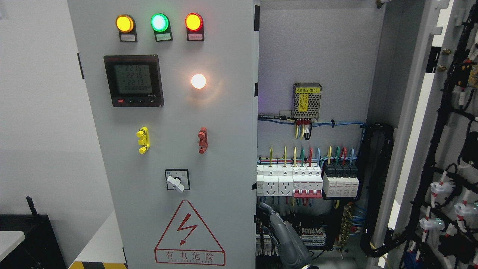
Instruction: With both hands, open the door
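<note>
The cabinet's left door (227,123) is a grey panel with three indicator lamps, a meter, a rotary switch and a red warning triangle; it covers the left half. The right door (418,123) is swung wide open at the picture's right, its inner side with black wiring looms facing me. My right hand (269,218), grey, rises from the bottom edge just right of the middle. It sits inside the opened half, right next to the left door's free edge (256,179). Its fingers (266,207) are stretched up and left and hold nothing. My left arm is out of view.
Inside the cabinet are a row of breakers and sockets (306,181), a small power supply (307,100) and terminal blocks close behind the hand. A white wall (41,112) lies left of the cabinet, with a black box (26,239) at the lower left.
</note>
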